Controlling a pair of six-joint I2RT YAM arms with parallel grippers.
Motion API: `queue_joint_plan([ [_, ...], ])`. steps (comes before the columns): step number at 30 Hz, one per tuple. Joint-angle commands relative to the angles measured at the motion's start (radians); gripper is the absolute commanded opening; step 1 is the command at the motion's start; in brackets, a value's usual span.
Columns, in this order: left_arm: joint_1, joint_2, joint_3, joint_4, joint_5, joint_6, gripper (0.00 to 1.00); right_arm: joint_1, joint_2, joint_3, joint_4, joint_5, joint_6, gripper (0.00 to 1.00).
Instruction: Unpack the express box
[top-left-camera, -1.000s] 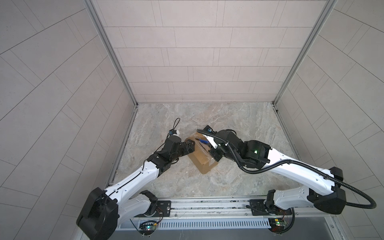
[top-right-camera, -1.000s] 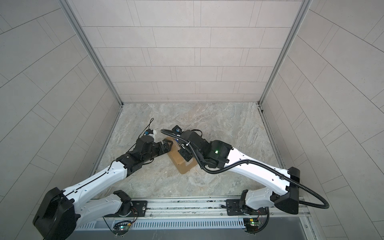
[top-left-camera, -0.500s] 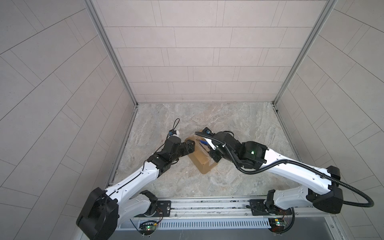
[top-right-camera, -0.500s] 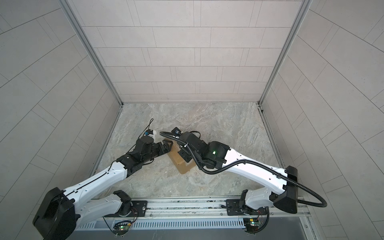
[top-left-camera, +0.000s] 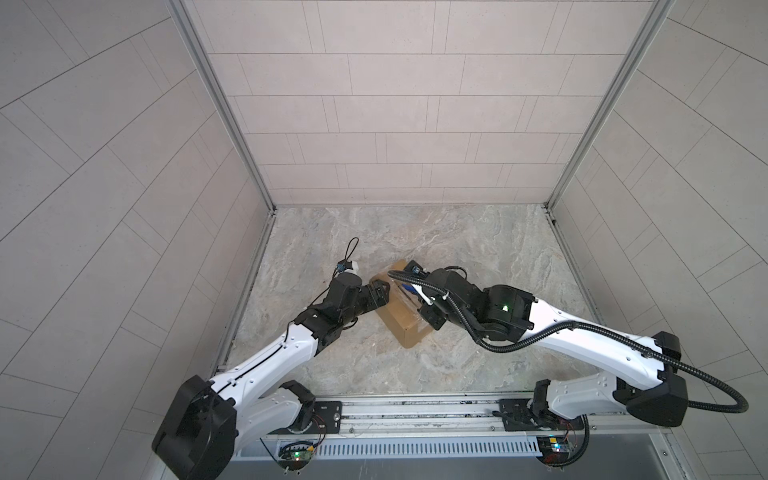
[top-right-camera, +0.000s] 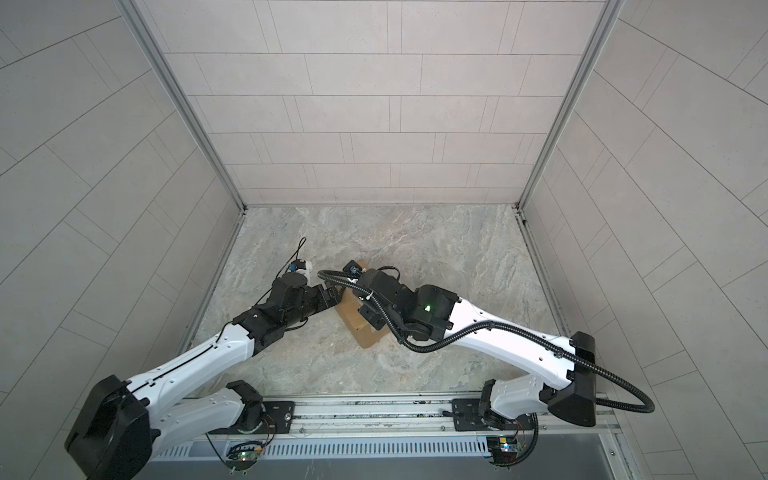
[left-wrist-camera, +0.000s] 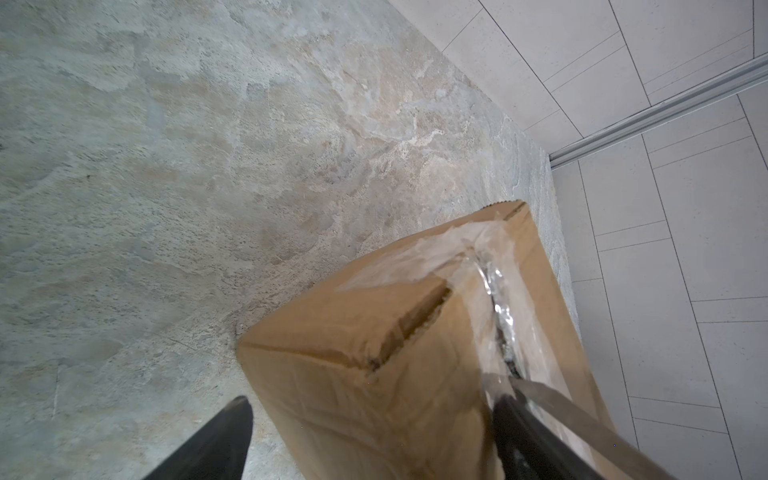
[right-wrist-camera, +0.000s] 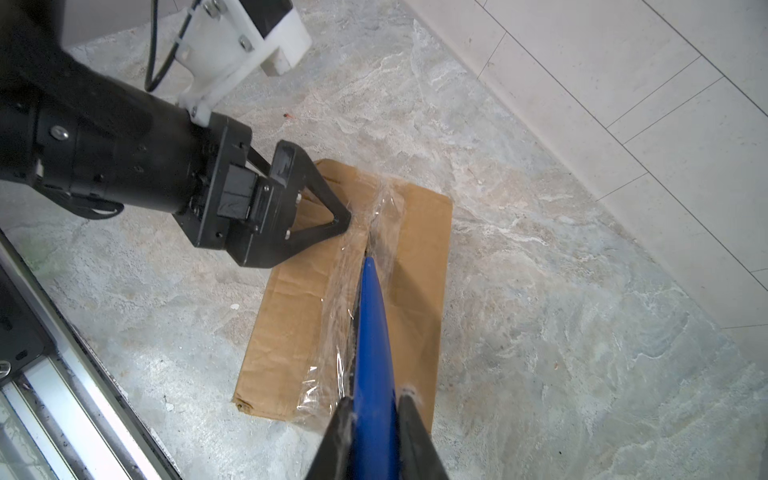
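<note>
The express box (top-left-camera: 402, 330) (top-right-camera: 362, 335), a small brown carton, lies on the stone floor between my arms. Wrinkled clear tape (right-wrist-camera: 343, 291) (left-wrist-camera: 494, 282) runs along its top seam. My right gripper (right-wrist-camera: 375, 400) (top-left-camera: 430, 318) (top-right-camera: 368, 312) is shut on a blue-handled cutter (right-wrist-camera: 372, 328) (top-left-camera: 406, 286). Its grey blade (left-wrist-camera: 561, 405) points into the seam. My left gripper (left-wrist-camera: 372, 401) (top-left-camera: 380, 293) (top-right-camera: 332, 297) stands open, astride the box's (left-wrist-camera: 374, 332) near corner. One of its fingers (right-wrist-camera: 328, 203) rests on the top of the box (right-wrist-camera: 286, 299) beside the seam, the other hangs over the floor.
Tiled walls (top-left-camera: 374, 124) close the cell at the back and on both sides. The left wall's base runs close behind my left arm. A metal rail (top-left-camera: 415, 411) carries both arm bases at the front. My right arm's black hose (top-left-camera: 519, 340) loops over the floor.
My right arm has shifted a little to the left over the box with the cutter in it. The left arm and the box have stayed put.
</note>
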Motion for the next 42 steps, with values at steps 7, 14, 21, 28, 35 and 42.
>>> queue_joint_plan([
  [7, 0.010, 0.004, -0.028, -0.095, -0.035, 0.008, 0.93, 0.021, -0.050, -0.020, -0.102, 0.053, 0.019, 0.00],
  [14, 0.017, -0.057, 0.025, -0.137, -0.045, 0.044, 0.94, 0.021, -0.025, -0.014, -0.045, 0.041, 0.002, 0.00],
  [21, 0.082, -0.080, 0.192, -0.282, -0.052, 0.179, 0.96, 0.021, -0.024, -0.008, -0.044, 0.026, -0.042, 0.00],
  [28, 0.081, 0.072, 0.343, -0.363, -0.065, 0.323, 0.95, 0.021, -0.014, -0.005, -0.023, -0.037, -0.111, 0.00],
  [35, 0.067, 0.144, 0.378, -0.357, -0.030, 0.371, 0.95, 0.021, -0.004, 0.004, -0.008, -0.054, -0.135, 0.00],
  [42, 0.028, 0.199, 0.360, -0.353, -0.044, 0.372, 0.95, 0.021, 0.012, 0.043, -0.056, 0.001, -0.123, 0.00],
])
